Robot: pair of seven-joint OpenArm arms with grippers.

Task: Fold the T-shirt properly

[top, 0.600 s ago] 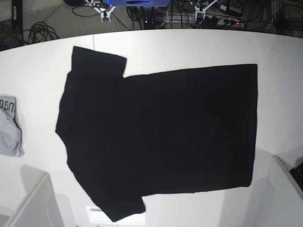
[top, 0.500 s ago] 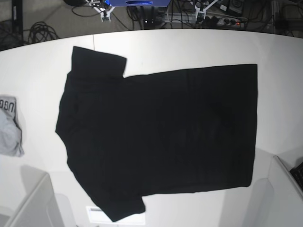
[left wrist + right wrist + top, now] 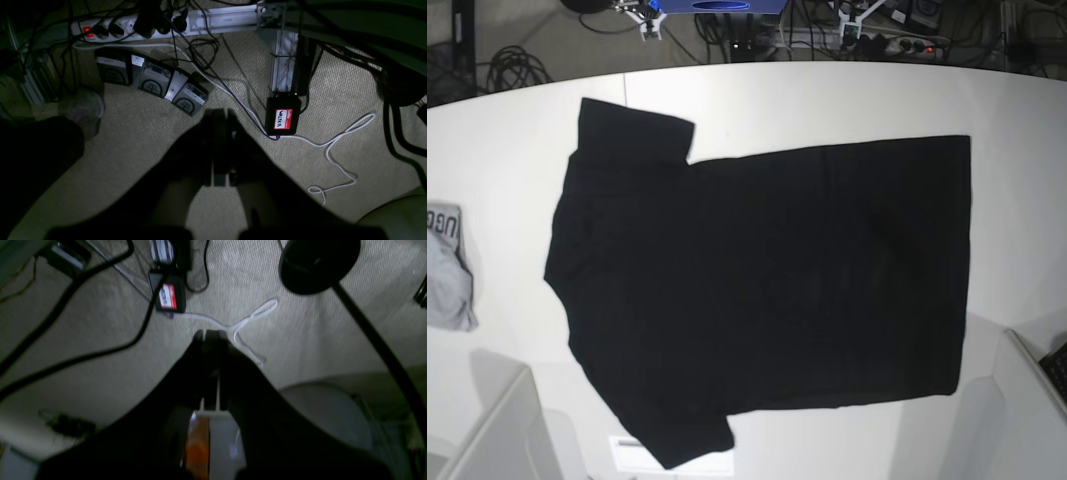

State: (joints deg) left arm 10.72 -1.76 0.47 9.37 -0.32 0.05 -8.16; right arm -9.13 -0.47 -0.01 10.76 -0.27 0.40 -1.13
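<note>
— While both arms hang below the table, what does the left wrist view give you?

— My left gripper (image 3: 218,115), jaws pressed together, nothing held. Ribbed beige carpet, a power strip (image 3: 133,28), a labelled black box (image 3: 283,116). No shirt.

— Right wrist?

— Same. My right gripper (image 3: 208,335) closed, empty, over carpet and a looped white cable (image 3: 253,316).

— Base view?

— The T-shirt (image 3: 767,290) lies flat on the white table (image 3: 847,95), sleeves toward the view's left, hem right. A small grey garment (image 3: 447,265) sits well apart at the left edge.

— Handling?

— Soft, light, limp knit, I judge; it will drape and drag. I'd pinch hem corners or sleeve edges, one layer thick.
</note>
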